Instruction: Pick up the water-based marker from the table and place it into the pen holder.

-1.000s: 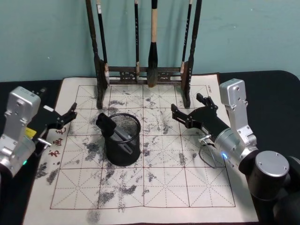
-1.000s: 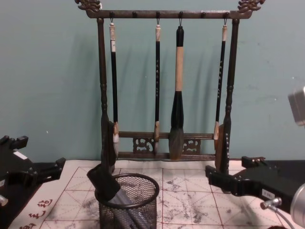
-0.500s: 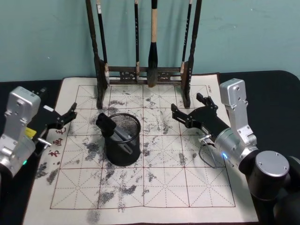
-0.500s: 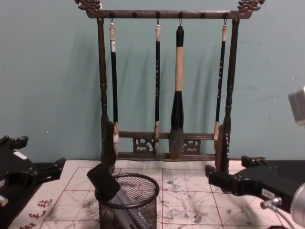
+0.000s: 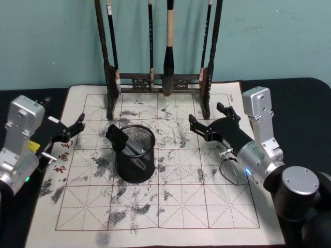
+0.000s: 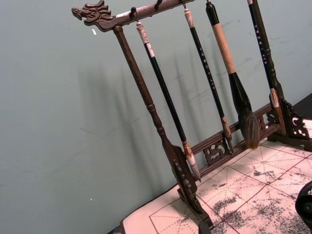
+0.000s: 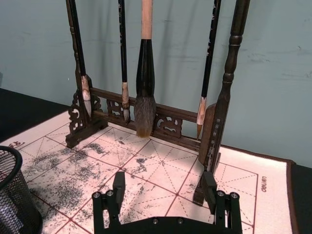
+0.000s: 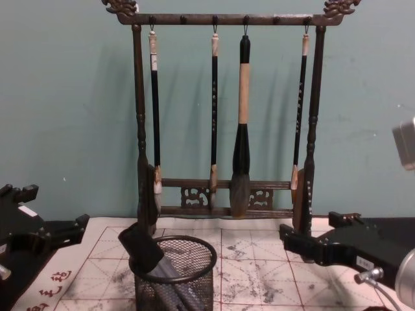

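teal wall behind a gridded mat on the counter (image 5: 181, 206). right claw (image 5: 209, 120) gapes wide with nothing in it, right of the pen holder (image 5: 135, 154); left claw (image 5: 72, 126) likewise spread and bare, to its left. marker (image 5: 124, 140) leans inside the holder, cap up. placing looks done; next, arms need only retire.
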